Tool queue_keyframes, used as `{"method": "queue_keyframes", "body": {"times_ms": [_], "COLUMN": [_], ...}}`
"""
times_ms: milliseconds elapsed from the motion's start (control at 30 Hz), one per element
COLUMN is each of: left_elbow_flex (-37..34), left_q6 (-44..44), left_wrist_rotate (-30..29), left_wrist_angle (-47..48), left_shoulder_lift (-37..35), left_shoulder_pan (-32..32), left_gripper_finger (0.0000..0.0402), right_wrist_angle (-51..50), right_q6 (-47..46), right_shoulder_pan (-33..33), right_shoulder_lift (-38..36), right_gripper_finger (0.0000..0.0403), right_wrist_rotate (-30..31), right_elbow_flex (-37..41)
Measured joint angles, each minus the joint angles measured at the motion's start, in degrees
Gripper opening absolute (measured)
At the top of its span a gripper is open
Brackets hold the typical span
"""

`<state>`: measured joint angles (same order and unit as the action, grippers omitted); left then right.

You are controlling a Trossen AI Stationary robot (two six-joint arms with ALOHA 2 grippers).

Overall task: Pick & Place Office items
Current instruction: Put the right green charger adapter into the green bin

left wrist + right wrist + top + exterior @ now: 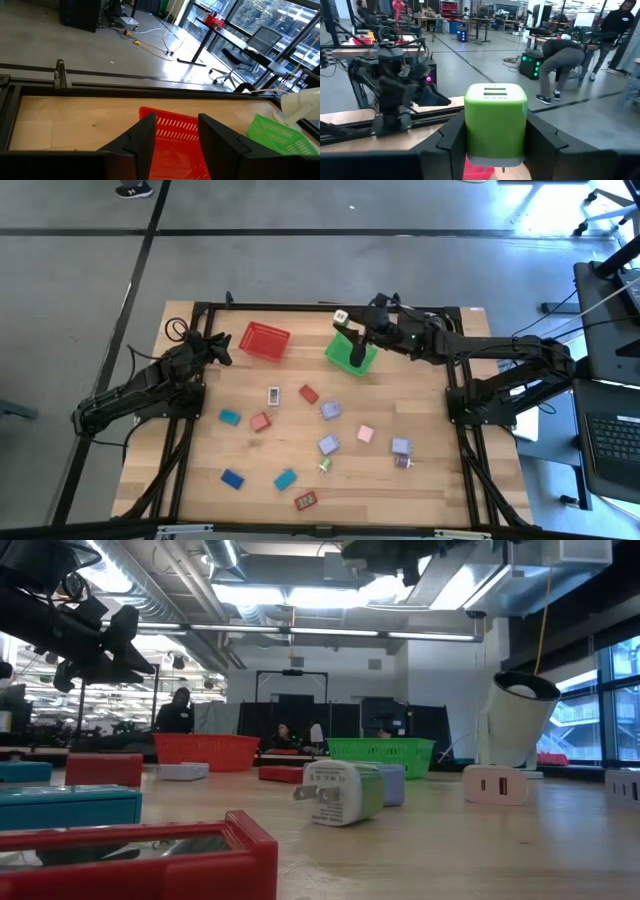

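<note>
My right gripper [343,316] hangs above the far side of the green mesh basket [350,354], shut on a green block with a pale top [495,122]. My left gripper [216,345] waits at the far left beside the red mesh basket [265,340]. Its fingers [145,142] stand a little apart with nothing between them. Several office items lie loose on the wood. Among them are a white one [274,395], a red one [308,393], a teal one [229,417], a pink one [365,434] and a blue one [232,478]. My right gripper pinches the green block by two opposite sides [471,132] between its two fingers. The fingers lie level and point toward the table's left. The block sits upright, pale top up and metal prongs [502,169] at its underside, lifted clear of the table and basket.
Black frame rails [460,410] run along the table's edges. In the low view a green plug block [340,790] and a white one [497,783] lie near the camera, and a white tilted cylinder [520,720] stands at the right. People show in the room beyond.
</note>
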<state>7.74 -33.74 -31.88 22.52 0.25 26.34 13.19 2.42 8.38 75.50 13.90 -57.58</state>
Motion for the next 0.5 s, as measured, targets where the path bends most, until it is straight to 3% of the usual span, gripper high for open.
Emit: {"method": "queue_keyframes", "body": {"times_ms": [267, 500], "left_elbow_flex": [0.0, 0.0], "left_q6": [0.0, 0.0], "left_wrist_rotate": [0.0, 0.0], "left_wrist_angle": [0.0, 0.0], "left_shoulder_lift": [0.0, 0.0], "left_shoulder_pan": [0.0, 0.0], "left_gripper_finger": [0.0141, 0.0141], "right_wrist_angle": [-17.7, -19.2], "right_q6": [-8.6, -17.9], "right_shoulder_pan": [4.4, 6.2], "right_shoulder_lift": [2.8, 13.1], "right_gripper_finger": [0.0149, 0.0154], "right_wrist_rotate": [3.9, 4.6], "right_elbow_flex": [0.1, 0.1]}}
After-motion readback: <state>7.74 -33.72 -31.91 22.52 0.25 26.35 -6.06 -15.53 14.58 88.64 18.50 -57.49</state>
